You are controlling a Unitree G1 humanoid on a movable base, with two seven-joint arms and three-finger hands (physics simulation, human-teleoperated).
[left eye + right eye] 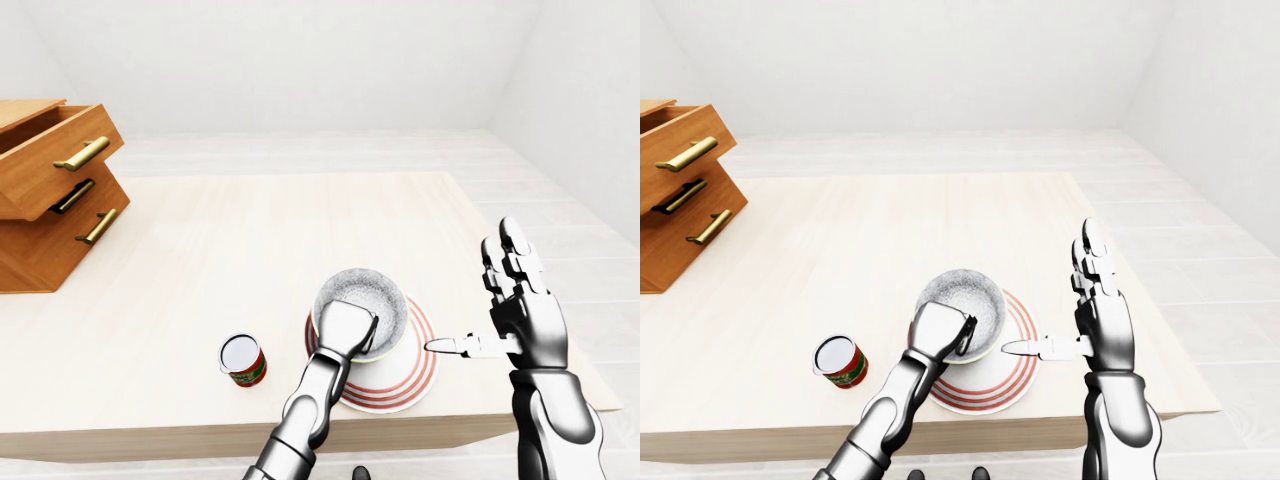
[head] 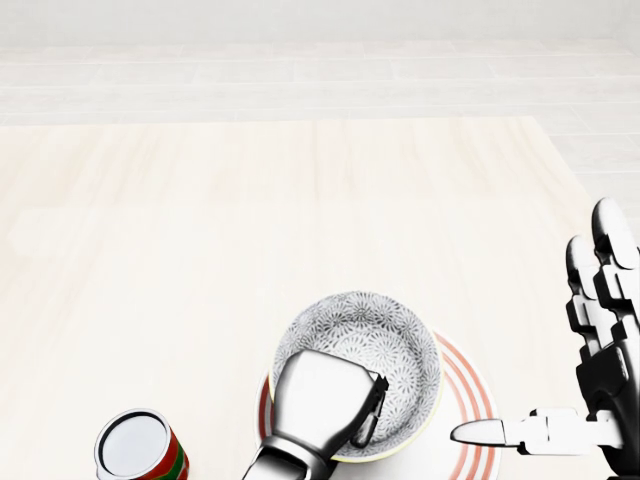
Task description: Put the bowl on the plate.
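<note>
While the left robot hand point(image 2: 320, 395) clamps its rim, the bowl point(image 2: 372, 335) stands mouth-up over the plate point(image 2: 472, 395), right robot hand point(image 1: 525, 325) splayed.

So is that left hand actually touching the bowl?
Touching. In the head view the left hand grips the bowl at its lower rim, with a dark finger hooked inside against the wall.

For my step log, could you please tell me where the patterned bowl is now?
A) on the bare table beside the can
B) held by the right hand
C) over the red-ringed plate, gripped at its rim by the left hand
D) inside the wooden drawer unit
C: the patterned bowl lies over the red-ringed plate, with the left hand closed on its lower rim, while the right hand stands open and apart.
</note>
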